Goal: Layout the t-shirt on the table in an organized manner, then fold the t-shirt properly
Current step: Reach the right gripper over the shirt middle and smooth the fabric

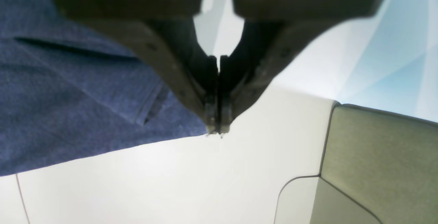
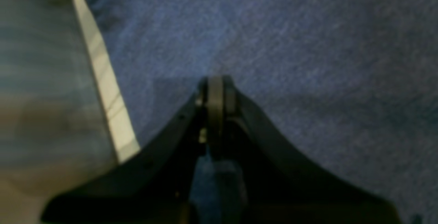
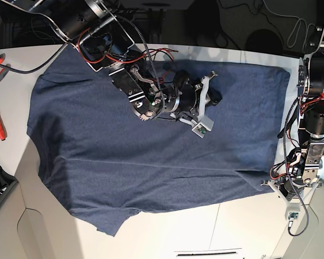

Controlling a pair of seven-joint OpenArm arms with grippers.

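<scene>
No readable print or labels anywhere on the t-shirt [image 3: 151, 156]; it's plain heathered navy, spread mostly flat across the white table [image 3: 227, 224]. The left gripper [image 1: 218, 128] is clenched shut right at the shirt's edge, pinching the cloth. The right gripper [image 2: 215, 90] is also clenched, over the shirt's middle.

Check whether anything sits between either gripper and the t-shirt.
Nothing visible does. The right gripper, shut, is down over the middle of the t-shirt with only cloth around its tips. The left gripper, shut, is right at the shirt's edge, bare table beside it.
</scene>
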